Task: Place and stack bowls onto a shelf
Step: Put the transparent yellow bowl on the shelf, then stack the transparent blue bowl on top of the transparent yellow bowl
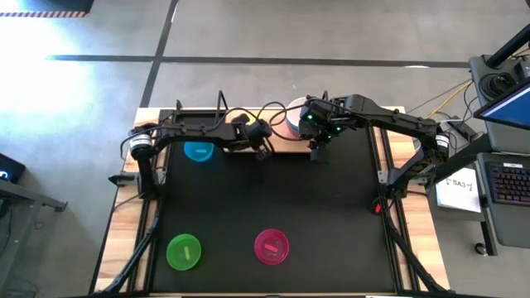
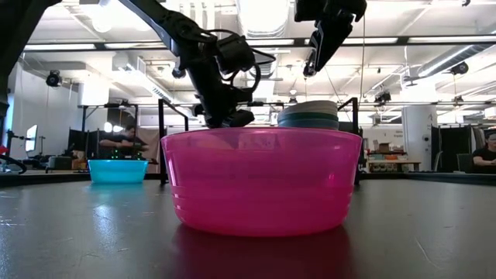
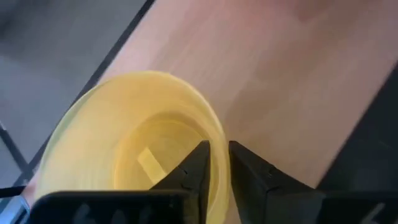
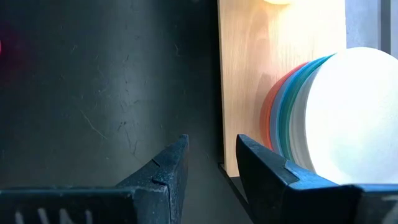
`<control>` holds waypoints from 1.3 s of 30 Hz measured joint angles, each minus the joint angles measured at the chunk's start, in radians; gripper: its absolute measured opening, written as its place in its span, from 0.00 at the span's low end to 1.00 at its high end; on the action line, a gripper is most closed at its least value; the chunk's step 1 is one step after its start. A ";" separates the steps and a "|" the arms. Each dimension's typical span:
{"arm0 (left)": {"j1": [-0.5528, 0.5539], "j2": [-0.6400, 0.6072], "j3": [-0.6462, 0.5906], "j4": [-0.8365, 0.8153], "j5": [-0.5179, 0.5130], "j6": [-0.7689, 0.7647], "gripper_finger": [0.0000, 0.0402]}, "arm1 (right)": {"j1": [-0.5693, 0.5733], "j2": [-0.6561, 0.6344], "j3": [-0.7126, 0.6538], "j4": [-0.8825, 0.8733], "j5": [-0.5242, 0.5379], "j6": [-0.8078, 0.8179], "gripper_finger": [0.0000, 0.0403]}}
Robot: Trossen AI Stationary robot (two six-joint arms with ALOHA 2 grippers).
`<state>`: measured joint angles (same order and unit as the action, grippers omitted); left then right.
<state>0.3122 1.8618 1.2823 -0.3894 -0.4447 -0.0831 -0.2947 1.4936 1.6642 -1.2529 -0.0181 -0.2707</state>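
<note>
One yellow bowl [image 3: 134,149] is pinched by its rim in the left gripper [image 3: 217,165], one finger inside the wall and one outside, and it hangs over the pale wooden shelf [image 3: 292,81] at the far edge of the table, mouth up and tipped a little. In my judgement the coming move turns on this: the bowl sits straight above bare board, left of the stack of bowls [image 4: 323,112] already on the shelf, so the left arm is the one placed to set it down. Being round, the bowl has no long axis; only its opening matters. The stack shows red, teal, grey-blue and white rims nested together. The right gripper [image 4: 211,168] hovers just near of the shelf beside that stack, fingers slightly apart and holding nothing. On the black mat [image 1: 331,215], a blue bowl [image 1: 199,151] lies far left, while a green bowl [image 1: 184,252] and a magenta bowl [image 1: 272,247] wait near the front.
</note>
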 joint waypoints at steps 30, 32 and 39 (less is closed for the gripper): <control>-0.056 -0.232 0.140 -0.298 0.021 0.034 0.32 | 0.000 0.000 0.000 -0.009 0.000 -0.017 0.31; -0.056 -0.270 0.137 -0.349 -0.027 0.015 0.32 | 0.000 0.000 0.000 -0.010 0.000 -0.017 0.31; -0.056 -0.390 0.105 -0.516 -0.190 -0.155 0.32 | 0.000 0.000 0.000 -0.012 0.000 -0.017 0.31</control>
<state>0.2558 1.4718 1.3877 -0.9050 -0.6346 -0.2384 -0.2947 1.4933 1.6642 -1.2646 -0.0181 -0.2882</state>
